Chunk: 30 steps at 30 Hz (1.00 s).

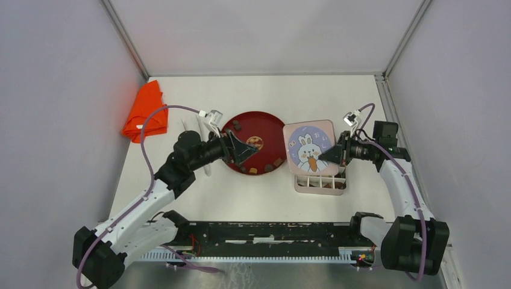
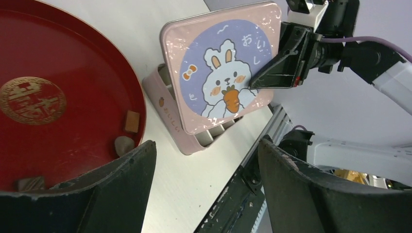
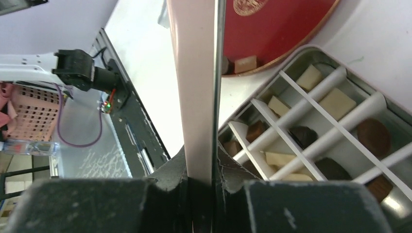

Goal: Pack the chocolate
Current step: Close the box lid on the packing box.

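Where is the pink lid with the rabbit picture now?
In the top view, the lid is right of the red plate, held at its edge by the right gripper over the pink box.

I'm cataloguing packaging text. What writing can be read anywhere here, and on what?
"おいし": on the pink lid, beside the rabbit drawing.
Another character below the bow: unclear.
Small print on the side of the tin: too small to read.
Gold emblem on the red plate: blurred, unreadable.

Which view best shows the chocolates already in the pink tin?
Right wrist: it looks into the tin, its compartments holding cream, tan and dark chocolates. Top external shows only one row beyond the lid; left wrist shows just dividers under it.
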Each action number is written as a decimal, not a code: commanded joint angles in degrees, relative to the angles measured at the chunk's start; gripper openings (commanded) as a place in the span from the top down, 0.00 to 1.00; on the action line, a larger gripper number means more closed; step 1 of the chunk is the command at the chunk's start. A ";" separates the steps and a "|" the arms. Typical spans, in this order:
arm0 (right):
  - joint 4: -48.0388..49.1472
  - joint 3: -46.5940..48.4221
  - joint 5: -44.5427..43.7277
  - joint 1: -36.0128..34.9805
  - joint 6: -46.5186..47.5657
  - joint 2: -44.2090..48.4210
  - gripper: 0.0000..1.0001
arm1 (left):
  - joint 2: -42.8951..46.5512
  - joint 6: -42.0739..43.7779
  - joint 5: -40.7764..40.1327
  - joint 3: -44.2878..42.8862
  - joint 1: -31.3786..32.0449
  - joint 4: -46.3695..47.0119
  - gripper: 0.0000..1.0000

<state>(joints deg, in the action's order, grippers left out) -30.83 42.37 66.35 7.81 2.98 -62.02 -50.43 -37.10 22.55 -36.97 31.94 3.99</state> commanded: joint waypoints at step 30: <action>-12.37 -4.58 -4.62 6.46 4.71 -0.51 0.82 | -36.17 -7.86 -5.02 -4.78 17.84 19.44 0.25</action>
<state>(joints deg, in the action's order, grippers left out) -44.86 38.48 62.65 13.23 8.10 -61.80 -83.00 -43.05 15.62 -37.91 48.49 17.74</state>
